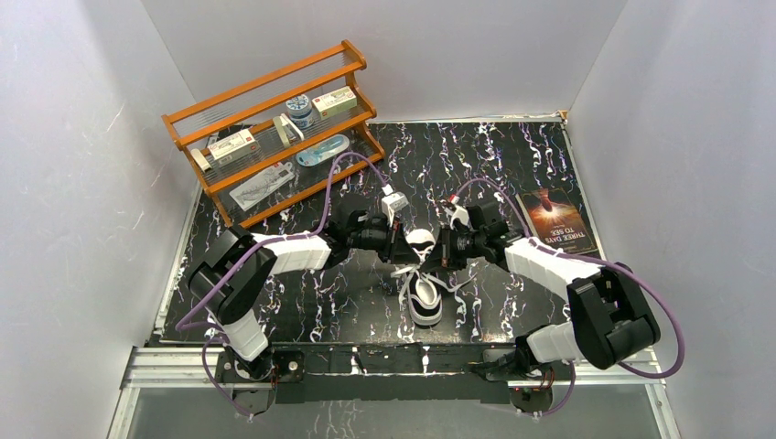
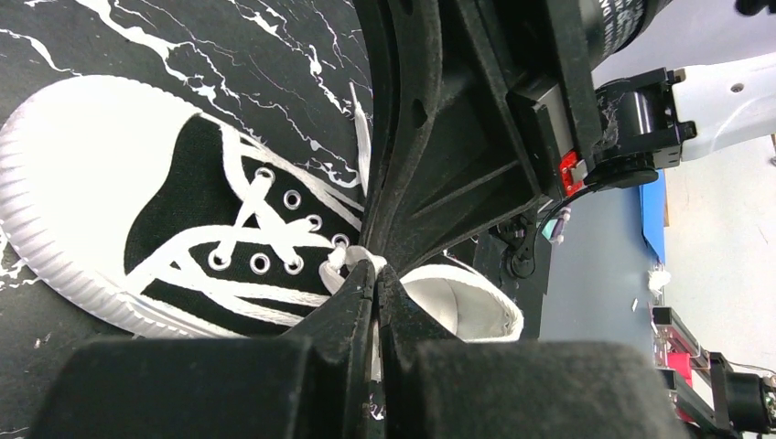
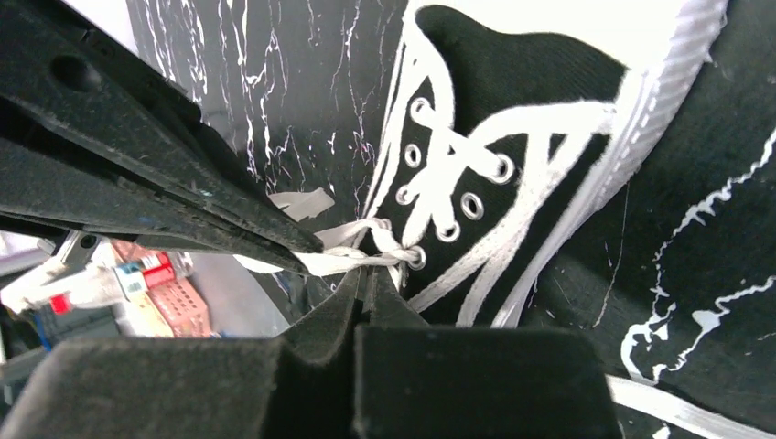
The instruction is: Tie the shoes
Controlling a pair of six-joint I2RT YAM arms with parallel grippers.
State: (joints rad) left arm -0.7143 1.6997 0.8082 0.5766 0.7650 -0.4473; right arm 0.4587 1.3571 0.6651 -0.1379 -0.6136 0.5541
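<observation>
Top external view has the sneaker (image 1: 425, 300) lying on the table (image 1: 522, 155) directly between the two sets of jaws. Its laced middle is level with them and its white toe cap points away from the arm bases. The left arm (image 1: 295, 251) and right arm (image 1: 540, 261) reach in from either side, and their jaws meet tip to tip over the shoe's laces.

In the left wrist view the left jaws are pressed together, pinching a strand of the white laces (image 2: 350, 259) right at the topmost eyelets. The right jaws enter from above at the same spot.

The right wrist view shows the right jaws likewise closed on the laces by the top eyelet, with the left jaws nipping the same bundle just to their left.

Behind the left jaws stands a wooden rack (image 1: 274, 128), and beyond the right jaws lies a book (image 1: 558, 221).
</observation>
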